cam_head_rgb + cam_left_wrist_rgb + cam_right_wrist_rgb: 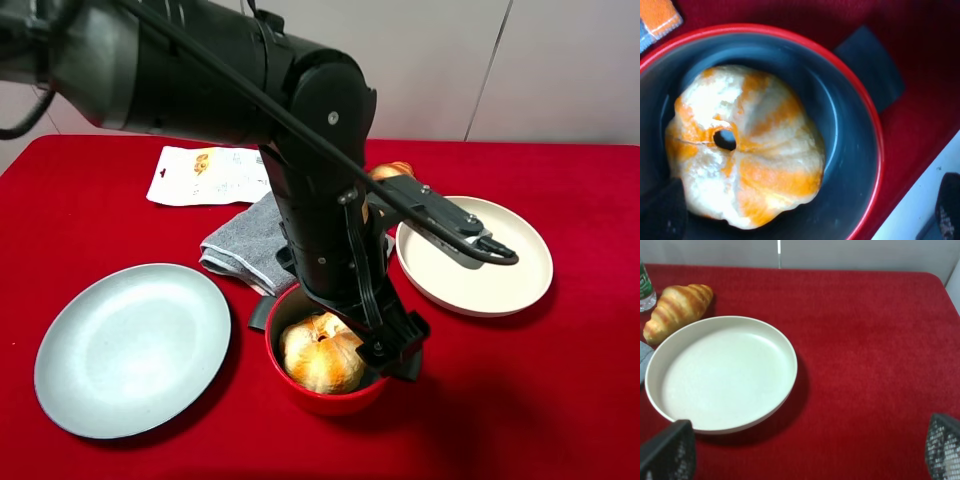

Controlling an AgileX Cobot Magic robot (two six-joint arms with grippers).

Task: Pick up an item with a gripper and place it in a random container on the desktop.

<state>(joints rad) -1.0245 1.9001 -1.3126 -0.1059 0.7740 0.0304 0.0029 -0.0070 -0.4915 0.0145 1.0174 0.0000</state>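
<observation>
The bread roll [320, 355], golden-brown with pale patches, lies inside the red pot [320, 403] near the front middle of the red desktop [560, 380]. In the left wrist view the roll [740, 145] fills only part of the pot's dark grey inside, within the red rim [870, 125]. My left gripper [375, 335] hangs just above the pot, open, its fingertips [660, 215] wide apart on either side of the roll and not gripping it. My right gripper [805, 450] is open and empty over bare cloth beside the cream dish; it does not show in the exterior high view.
A flat grey plate [130, 345] lies front left. A cream shallow dish [500, 280] sits right of the pot, with a striped croissant [392, 170] behind it. A grey towel [250, 240] and a white packet [205, 175] lie behind the pot. A bottle [645, 290] stands by the croissant.
</observation>
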